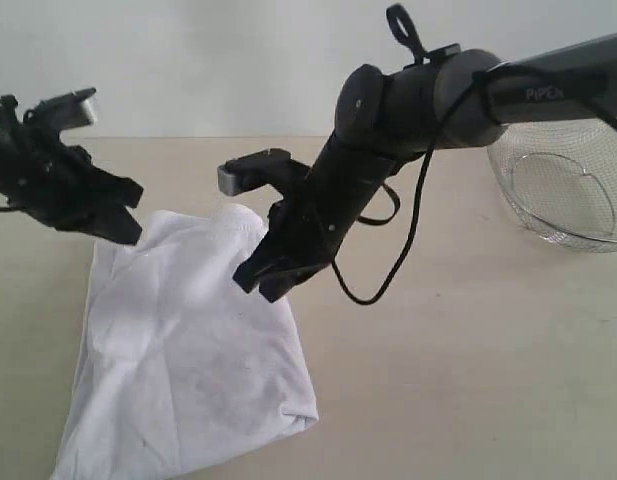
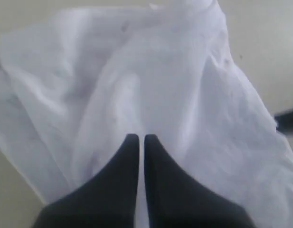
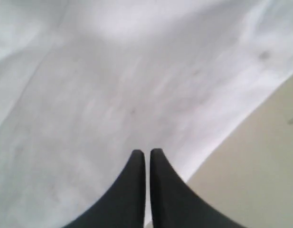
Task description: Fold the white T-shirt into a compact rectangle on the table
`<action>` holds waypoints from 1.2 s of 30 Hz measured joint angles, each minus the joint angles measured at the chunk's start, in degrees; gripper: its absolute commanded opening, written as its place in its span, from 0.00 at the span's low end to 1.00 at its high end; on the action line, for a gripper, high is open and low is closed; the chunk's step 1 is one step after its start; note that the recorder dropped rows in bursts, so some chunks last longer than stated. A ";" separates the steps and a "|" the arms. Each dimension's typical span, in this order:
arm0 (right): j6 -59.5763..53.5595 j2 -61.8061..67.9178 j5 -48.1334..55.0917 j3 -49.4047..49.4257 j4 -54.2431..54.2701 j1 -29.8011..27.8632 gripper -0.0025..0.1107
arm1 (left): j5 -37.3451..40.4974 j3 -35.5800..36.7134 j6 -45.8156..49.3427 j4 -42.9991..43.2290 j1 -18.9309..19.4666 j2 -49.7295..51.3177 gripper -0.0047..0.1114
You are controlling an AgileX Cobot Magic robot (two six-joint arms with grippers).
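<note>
Two grippers hang over the far end of the white T-shirt (image 1: 188, 350), which lies on the left half of the table (image 1: 468, 350) and runs from about mid-bench down toward the near edge. The shirt is already gathered into a rumpled, layered slab, narrower at its far end and wider near the front. No sleeves or lettering show, and its sides are slanted and uneven, so it is not yet a rectangle.

The left gripper (image 1: 118, 228) sits above the far-left corner of the cloth. Its wrist view shows the two dark fingers (image 2: 122, 180) drawn almost together, with only a thin slit between them. The right gripper (image 1: 260, 282) hangs over the far-right edge of the shirt, and its jaws are just as narrow. In neither wrist view does any fold of cloth rise into the slit, so both look empty. A wire basket (image 1: 563, 195) stands well apart, toward the far-right corner.

This looks like the pause between folds, with one more fold needed to shorten the slab. The next move probably calls for both jaws to open and drop onto the two far corners. Each would need to pinch every layer there, then the pair would carry that edge level toward the near edge. The right side needs care, since its edge lies crooked and the layers could slip apart.
</note>
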 measured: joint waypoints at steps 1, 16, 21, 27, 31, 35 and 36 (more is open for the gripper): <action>0.12 -0.08 -0.95 -0.64 -0.15 -1.03 0.02 | -0.10 2.89 0.29 -1.15 -1.41 -0.58 0.08; -0.97 -0.05 8.11 2.24 1.28 0.50 0.02 | -8.98 26.87 -2.16 -5.02 -10.94 -10.08 0.08; -0.97 -0.05 4.90 7.40 2.49 0.75 0.02 | -12.57 29.50 -3.06 -6.19 -11.03 -9.22 0.08; -0.97 0.23 0.73 10.14 4.76 0.75 0.02 | -17.59 29.60 -3.62 -7.00 -11.03 -6.20 0.08; -3.34 1.85 0.98 10.14 8.06 0.51 0.02 | -17.96 29.33 -3.75 -7.64 -11.03 -4.66 0.08; -4.26 3.03 2.00 9.16 9.46 0.16 0.02 | -17.41 27.58 -3.86 -7.64 -11.03 -3.20 0.08; -4.43 3.31 2.29 8.51 9.57 0.16 0.02 | -17.29 26.93 -3.86 -7.64 -11.03 -2.94 0.08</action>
